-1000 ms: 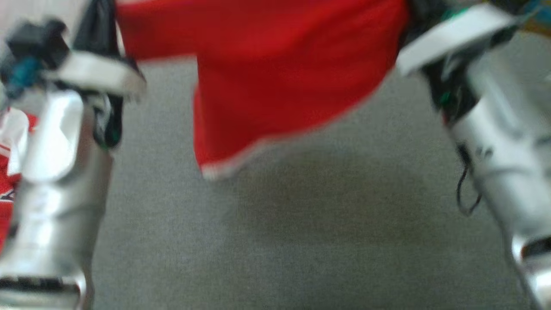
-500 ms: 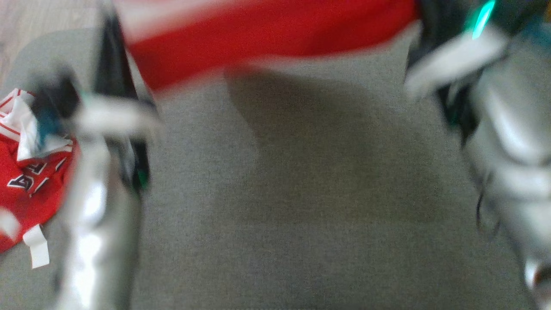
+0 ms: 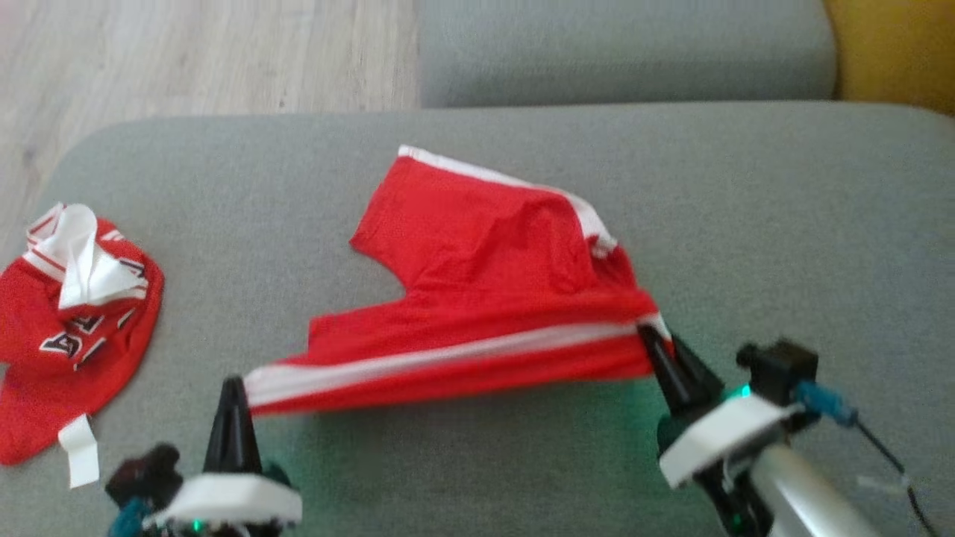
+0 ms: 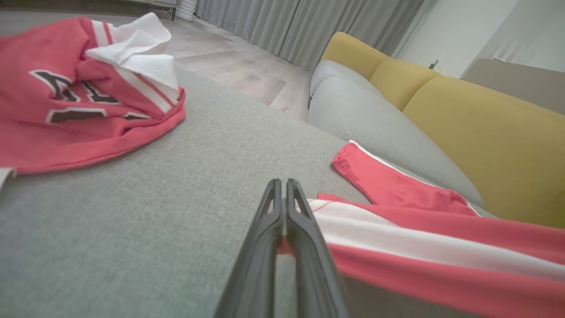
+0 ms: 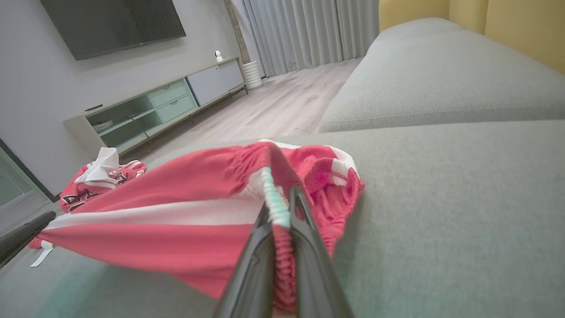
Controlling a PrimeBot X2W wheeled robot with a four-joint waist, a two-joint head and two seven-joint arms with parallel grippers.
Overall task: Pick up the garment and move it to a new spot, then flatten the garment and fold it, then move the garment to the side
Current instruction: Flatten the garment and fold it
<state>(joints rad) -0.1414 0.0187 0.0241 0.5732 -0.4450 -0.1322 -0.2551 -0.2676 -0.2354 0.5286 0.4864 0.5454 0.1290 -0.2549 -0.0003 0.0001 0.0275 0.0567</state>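
Note:
The garment (image 3: 492, 298) is a pair of red shorts with a white side stripe, stretched sideways over the grey cushion (image 3: 783, 224). My left gripper (image 3: 233, 388) is shut on its left end, and the pinched cloth shows between the fingers in the left wrist view (image 4: 281, 187). On the gathered waistband at the right end my right gripper (image 3: 647, 334) is shut, as the right wrist view (image 5: 282, 198) also shows. The near edge is taut between the two grippers. The far leg lies on the cushion.
A crumpled red jersey (image 3: 67, 335) with white trim lies at the cushion's left edge. Beyond the cushion are the wood floor (image 3: 186, 52), a second grey cushion (image 3: 619, 45) and a yellow sofa back (image 4: 485, 132).
The head view has shifted and sharpened. The garment, held high and close at the top of the view before, now sits lower with its far part on the cushion, and both grippers keep their hold.

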